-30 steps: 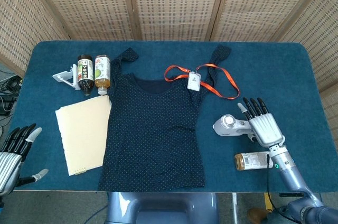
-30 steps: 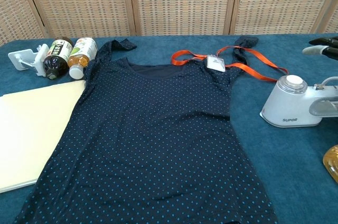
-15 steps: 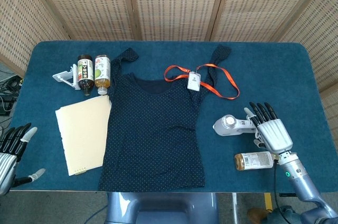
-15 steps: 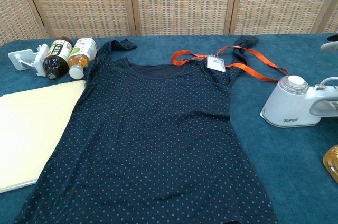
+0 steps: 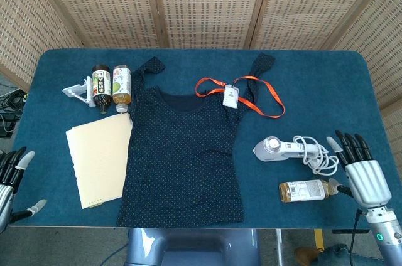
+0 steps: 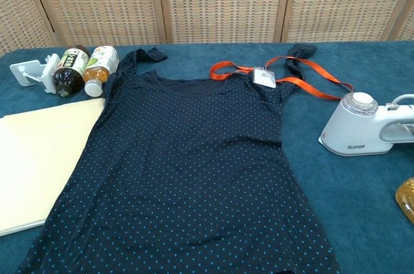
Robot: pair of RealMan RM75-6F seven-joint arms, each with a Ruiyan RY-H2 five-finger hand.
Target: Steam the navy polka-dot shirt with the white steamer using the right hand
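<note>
Your table [image 5: 352,84] fills most of the head view, and the shirt [image 5: 182,153] lies flat across its centre, neck toward the top of the frame, hem at the near edge. Left of the shirt, touching its side, lies a cream folder [image 5: 99,156]. The steamer [image 5: 279,148] rests on its side right of the shirt, in the lower right part of the head view, its head toward the shirt and its cord [image 5: 319,156] coiled at the handle end.

Your right hand [image 5: 361,172] is at the lower right corner, fingers spread and straight, holding nothing; it sits right of the cord and clear of the steamer's handle. Your left hand [image 5: 9,178] shows at the lower left edge, off the table, fingers apart and empty.

Just below the steamer lies an amber bottle [image 5: 304,190], its end close to your right hand. An orange lanyard [image 5: 251,93] with its badge [image 5: 231,97] lies across the shirt's right shoulder. At upper left, two bottles [image 5: 112,85] lie side by side next to a white clip [image 5: 76,91].
</note>
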